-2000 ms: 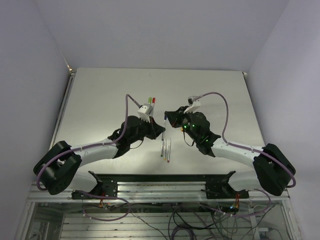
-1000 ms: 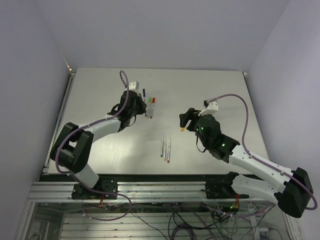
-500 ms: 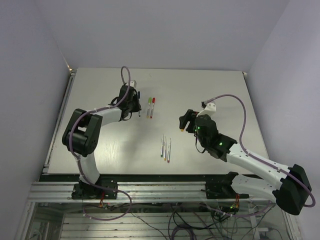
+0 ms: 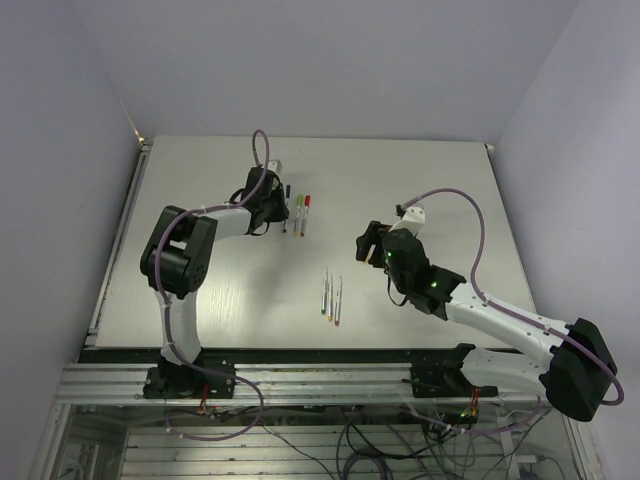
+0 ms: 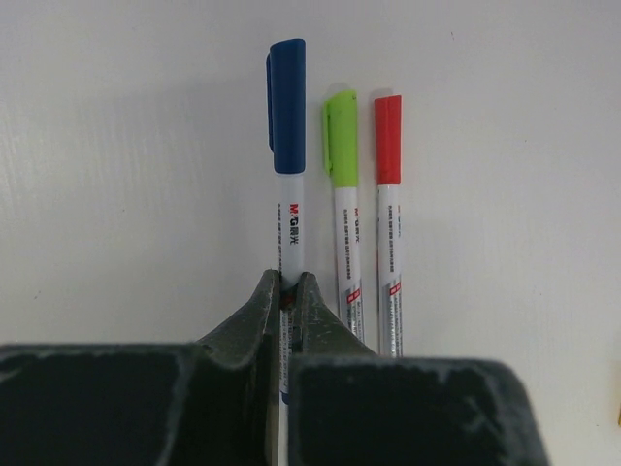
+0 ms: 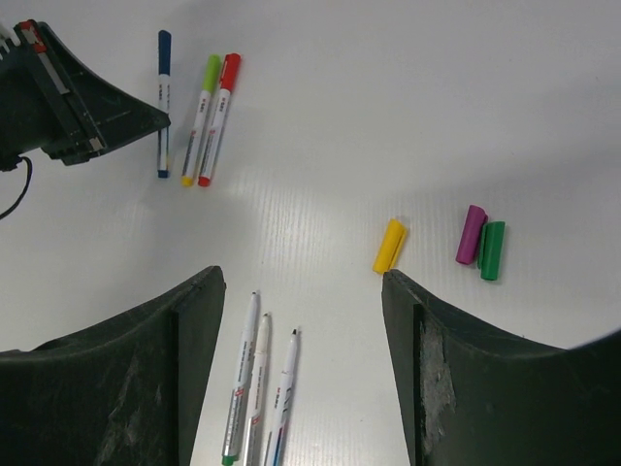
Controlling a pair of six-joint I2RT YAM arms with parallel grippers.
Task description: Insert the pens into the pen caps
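Now, set down and let go cleanly. Note the left gripper (image 5: 287,296) clenched on the white barrel of the blue-capped pen (image 5: 288,194), which is still just above the table (image 5: 116,175) at the far left. Just beside it lie the green-capped pen (image 5: 344,223) and the red-capped pen (image 5: 388,233), all three parallel with caps pointing the same way. Treat this pen as likely done. Open the jaws only a little, then lift straight up with no sideways drag, so as not to roll it into its green neighbour.

Note the right gripper (image 6: 301,282) spread wide, holding nothing, above bare table with the yellow cap (image 6: 390,246) close to one finger. Shift toward that cap before descending, centre it between the fingers, and close across its short width rather than its length. Mind the purple cap (image 6: 472,234) and the green cap (image 6: 492,250), side by side and seemingly touching, near the yellow one but apart from it. Leave the three uncapped pens (image 6: 257,388), side by side nearer the bases, undisturbed until after a firm grip on a cap.
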